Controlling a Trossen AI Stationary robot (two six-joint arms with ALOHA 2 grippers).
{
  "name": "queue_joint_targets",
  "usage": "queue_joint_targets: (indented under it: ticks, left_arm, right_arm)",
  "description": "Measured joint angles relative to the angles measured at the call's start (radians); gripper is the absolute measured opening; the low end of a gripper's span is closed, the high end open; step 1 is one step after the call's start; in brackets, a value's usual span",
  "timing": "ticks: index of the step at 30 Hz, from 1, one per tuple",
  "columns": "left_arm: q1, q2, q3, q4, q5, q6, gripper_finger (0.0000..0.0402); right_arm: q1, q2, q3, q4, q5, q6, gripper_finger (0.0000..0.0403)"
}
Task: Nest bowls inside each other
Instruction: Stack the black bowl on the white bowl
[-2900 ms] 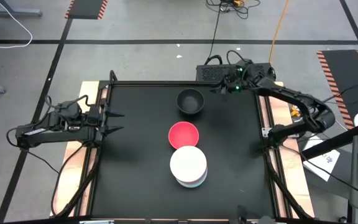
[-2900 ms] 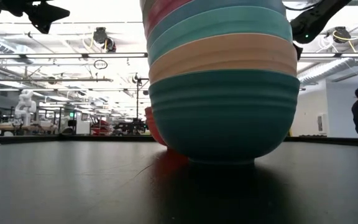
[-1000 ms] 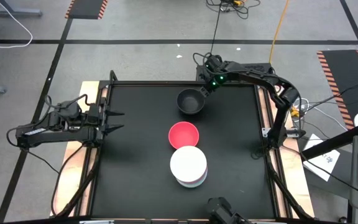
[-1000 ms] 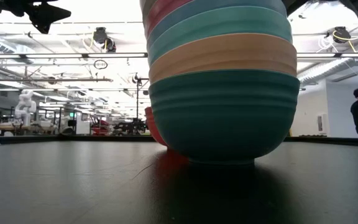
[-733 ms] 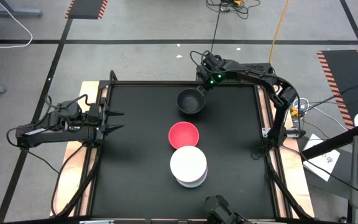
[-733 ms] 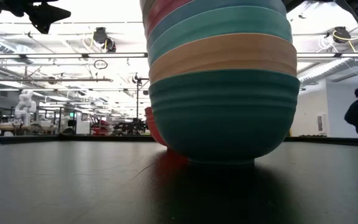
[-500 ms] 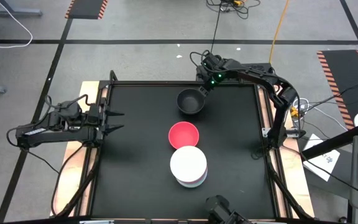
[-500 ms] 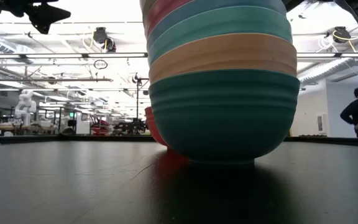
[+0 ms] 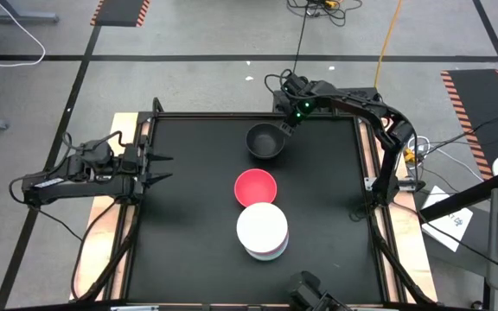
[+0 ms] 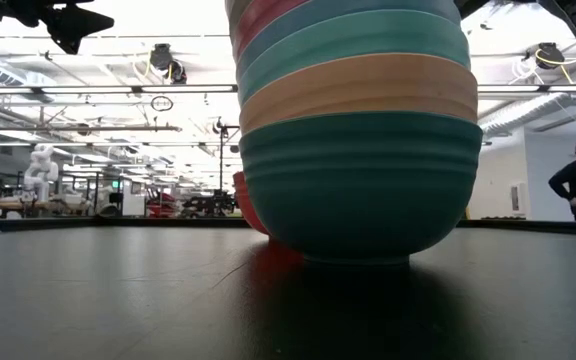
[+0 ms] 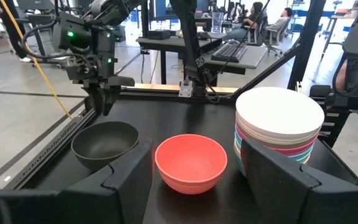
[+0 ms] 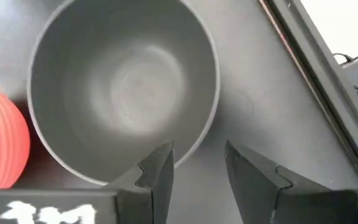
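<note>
Right tool open, straddling rim of black round plastic bowl at its 1 o'clock. Next: close, lift, carry toward red round plastic bowl.

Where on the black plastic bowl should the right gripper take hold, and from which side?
Probably the thin rim of the upright round black plastic bowl, from above at its far-right edge, one finger inside the wall and one outside. The right gripper, open, already hovers there.

Both arms are dark and slender — black links, black cables looped along them. The right arm shows a small green light near its wrist; its tapered black fingers end in angular tips — white lettering marks the wrist housing.
</note>
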Motion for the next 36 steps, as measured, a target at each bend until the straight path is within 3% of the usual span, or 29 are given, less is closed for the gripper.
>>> queue_joint_targets:
  ticks: [5,13,23,36]
  left_arm:
    - [0.0,0.0,0.0,0.0,-0.001,0.0,0.0243]
    - [0.0,0.0,0.0,0.0,-0.001,-0.002,0.0243]
    - [0.0,0.0,0.0,-0.001,0.007,-0.006,0.0243]
    - [0.0,0.0,0.0,-0.009,0.008,-0.006,0.0243]
  right_arm:
    - [0.0,0.0,0.016,-0.014,-0.005,-0.014,0.0137]
    - [0.005,0.024,0.018,-0.037,-0.096,0.02,0.0137]
    - [0.048,0.132,0.071,-0.06,-0.055,0.025,0.0137]
    - [0.076,0.144,0.215,-0.091,-0.057,-0.01,0.0137]
